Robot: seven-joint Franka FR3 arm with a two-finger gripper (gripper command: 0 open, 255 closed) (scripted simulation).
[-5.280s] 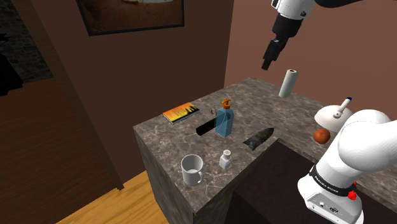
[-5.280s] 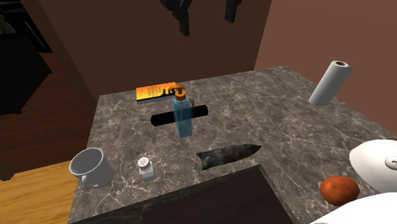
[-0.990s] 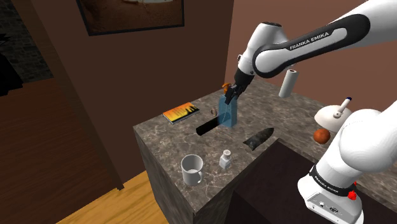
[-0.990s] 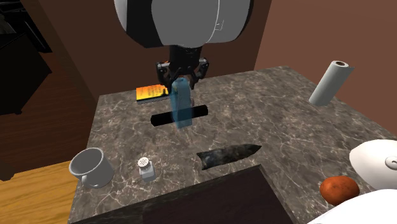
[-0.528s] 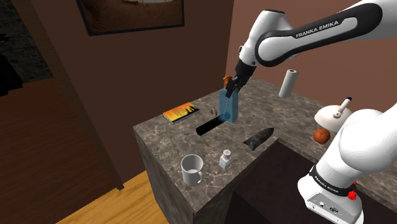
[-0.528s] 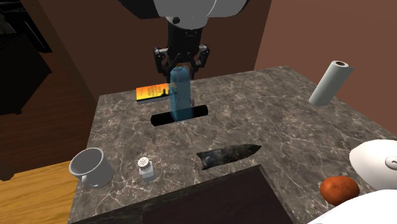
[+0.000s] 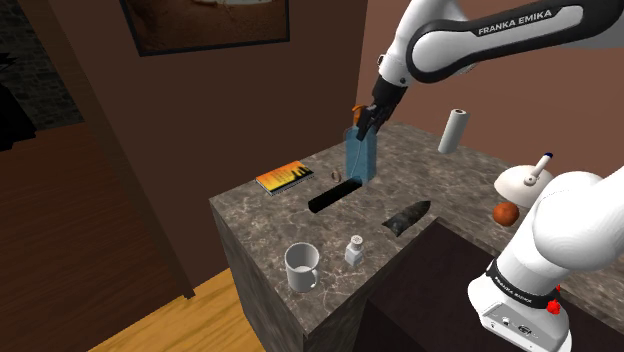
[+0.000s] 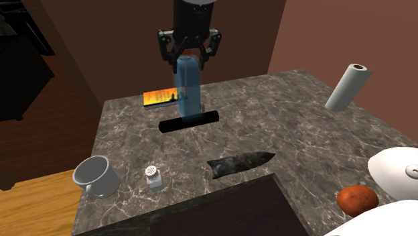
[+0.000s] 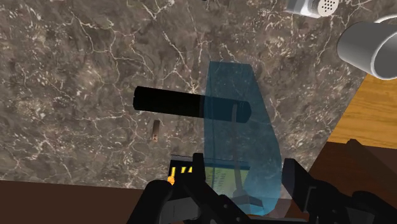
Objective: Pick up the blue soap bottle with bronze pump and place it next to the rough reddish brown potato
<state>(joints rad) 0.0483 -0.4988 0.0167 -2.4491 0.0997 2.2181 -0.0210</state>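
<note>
A dark marbled surface stands against brown walls. The tool pinches the blue soap bottle at its top, by the orange-brown pump, and holds it roughly upright in the air over a black cylinder lying on the surface, near an orange book. The reddish-brown potato sits well apart, toward the shoulder view's right, beside a white dome
</note>
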